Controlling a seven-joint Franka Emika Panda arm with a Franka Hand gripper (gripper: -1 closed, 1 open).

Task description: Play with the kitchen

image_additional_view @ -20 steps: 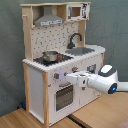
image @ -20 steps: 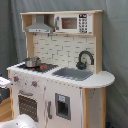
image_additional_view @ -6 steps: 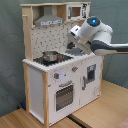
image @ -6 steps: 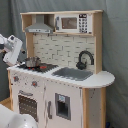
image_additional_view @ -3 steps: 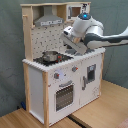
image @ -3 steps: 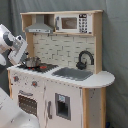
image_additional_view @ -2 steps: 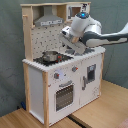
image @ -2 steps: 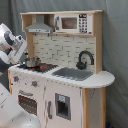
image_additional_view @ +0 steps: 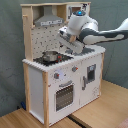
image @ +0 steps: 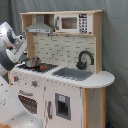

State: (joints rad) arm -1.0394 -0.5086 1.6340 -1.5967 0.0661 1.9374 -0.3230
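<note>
Over the hob end of the toy kitchen of pale wood and white panels [image_additional_view: 60,85] hangs the robot's white hand [image_additional_view: 67,40], seen best in the second exterior view, where it sits above the worktop between the hob and the sink side. The kitchen itself stands upright on a wooden surface [image_additional_view: 95,117] against a grey backdrop. A small silver metal pot [image_additional_view: 49,56] rests on the black hob, under the grey extractor hood [image_additional_view: 49,21].

The hand's fingers are apart, though hard to see.

The relation that matters: the pot lies below the hand and toward the second exterior view's left, close but not touching as far as can be seen. The kitchen's long axis runs along the worktop, from hob to sink, and the hand is poised part-way along it. A short drop and a sideways shift would probably bring it to the pot.
</note>
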